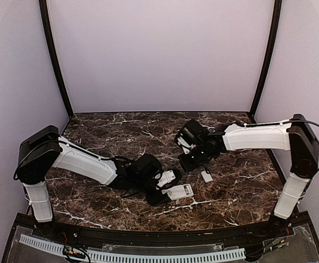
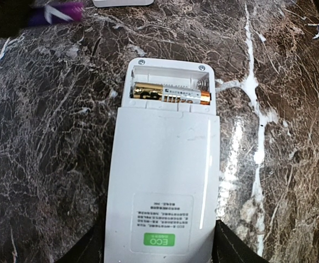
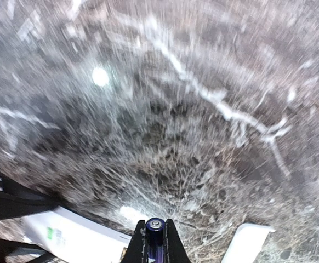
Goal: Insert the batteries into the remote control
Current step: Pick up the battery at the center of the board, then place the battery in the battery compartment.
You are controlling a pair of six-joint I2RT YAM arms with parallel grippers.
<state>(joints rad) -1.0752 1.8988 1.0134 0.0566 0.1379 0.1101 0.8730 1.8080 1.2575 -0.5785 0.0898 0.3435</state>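
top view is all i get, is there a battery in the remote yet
observer: yes, one gold and black battery lies in the open bay of the remote, the slot next to it empty
operator: right arm carrying the next one
observer: yes, the right fingers are shut on a purple battery, its metal end facing the wrist camera
operator: left arm got the remote
observer: the left fingers sit against both long edges at its label end

Desk's (image 1: 126, 129) far half lay open, remote control (image 1: 180, 191) and small white piece (image 1: 206, 176) crowded the near centre, walls (image 1: 159, 55) closed three sides.
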